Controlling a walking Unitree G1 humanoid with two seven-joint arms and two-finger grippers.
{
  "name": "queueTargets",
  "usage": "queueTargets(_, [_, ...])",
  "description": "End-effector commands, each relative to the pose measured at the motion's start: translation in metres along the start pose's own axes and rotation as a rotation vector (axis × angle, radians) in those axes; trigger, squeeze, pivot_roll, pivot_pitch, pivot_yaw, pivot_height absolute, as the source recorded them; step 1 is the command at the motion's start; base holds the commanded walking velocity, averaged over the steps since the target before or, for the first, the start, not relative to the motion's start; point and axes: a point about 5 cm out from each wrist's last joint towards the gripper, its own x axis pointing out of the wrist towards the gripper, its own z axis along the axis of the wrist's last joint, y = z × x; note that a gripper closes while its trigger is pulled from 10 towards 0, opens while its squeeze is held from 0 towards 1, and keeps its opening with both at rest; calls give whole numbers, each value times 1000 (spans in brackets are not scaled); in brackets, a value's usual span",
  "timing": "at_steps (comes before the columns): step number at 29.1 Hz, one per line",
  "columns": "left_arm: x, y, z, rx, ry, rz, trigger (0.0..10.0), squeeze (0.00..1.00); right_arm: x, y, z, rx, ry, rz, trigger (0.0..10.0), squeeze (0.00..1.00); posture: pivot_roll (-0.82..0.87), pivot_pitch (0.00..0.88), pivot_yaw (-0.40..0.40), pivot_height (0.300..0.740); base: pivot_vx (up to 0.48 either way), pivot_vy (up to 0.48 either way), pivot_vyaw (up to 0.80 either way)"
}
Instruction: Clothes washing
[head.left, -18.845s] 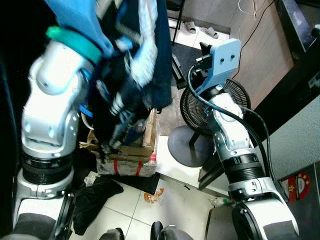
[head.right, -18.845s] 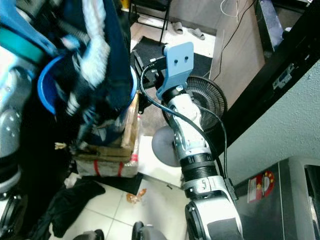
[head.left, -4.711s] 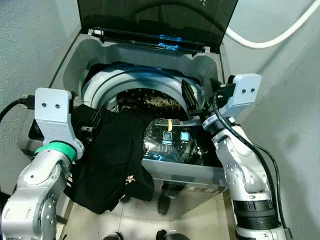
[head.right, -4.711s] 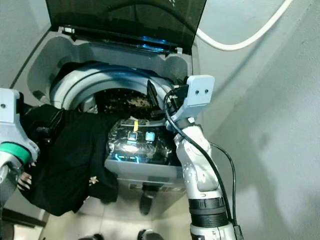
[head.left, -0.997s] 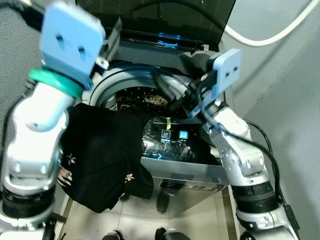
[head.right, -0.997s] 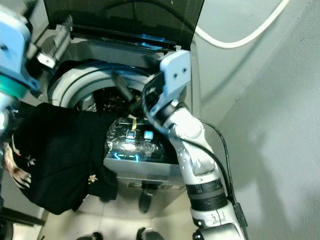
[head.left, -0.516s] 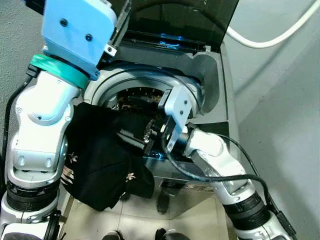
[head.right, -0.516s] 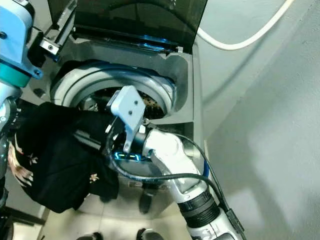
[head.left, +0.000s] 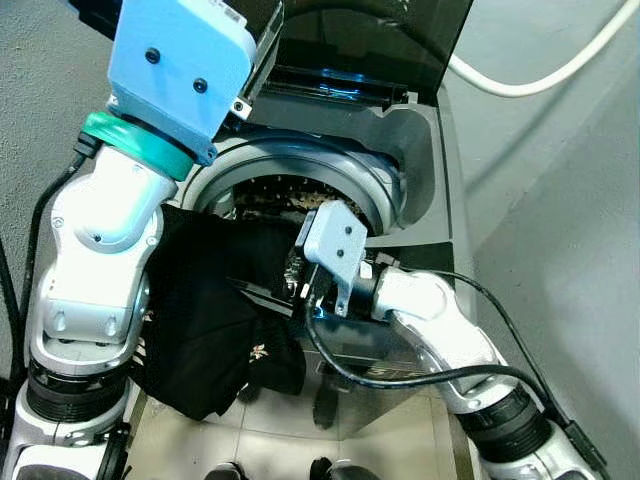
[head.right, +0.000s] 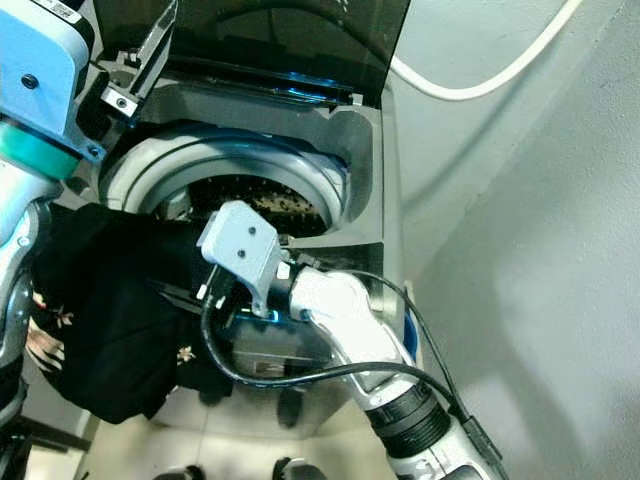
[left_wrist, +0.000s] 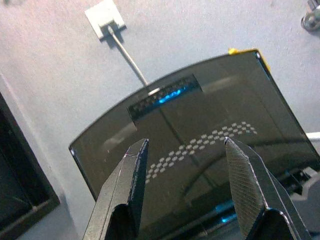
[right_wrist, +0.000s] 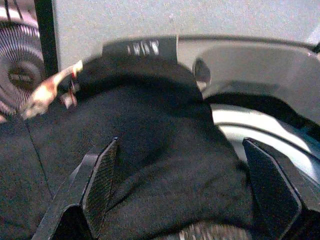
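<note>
Reaching with the right gripper (right_wrist: 175, 185), jaws spread over the black garment (head.left: 215, 310) draped on the washer rim (head.left: 370, 190), I risk it slipping to the floor (head.left: 360, 440).

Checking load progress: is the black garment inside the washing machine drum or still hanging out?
Hanging out. The black garment drapes over the washing machine's grey front rim, down toward the floor.

Washer (head.left: 425, 170) dead ahead of me w/ lid (head.left: 380, 40) up at back, garment (head.left: 215, 300) draped over its front-left rim & hanging outside, my right gripper (right_wrist: 182, 185) spread just above it, left gripper (left_wrist: 187, 165) raised facing lid, hose (head.left: 540, 70) upper right.
</note>
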Motion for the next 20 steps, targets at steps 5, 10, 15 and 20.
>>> queueTargets(5, [-8, -5, -9, -26, 53, -19, 10000, 0, -3, 2, -5, -47, 52, 58, 10000, 0, 128, 96, -30, 740, 0, 0, 0])
queueTargets(10, [-17, -8, -18, -36, 104, -21, 10000, 0, -5, 4, -6, -20, 46, 70, 4510, 0, 125, 109, -32, 740, 0, 0, 0])
queueTargets(15, [-24, -9, -23, -38, 136, -19, 10000, 0, -6, 5, -4, 15, 13, 62, 0, 0, 126, 110, -34, 740, 0, 0, 0])
queueTargets(20, [-24, -10, -23, -36, 139, -17, 10000, 0, -4, 4, 2, 45, -37, 40, 0, 0, 122, 113, -36, 740, 0, 0, 0])
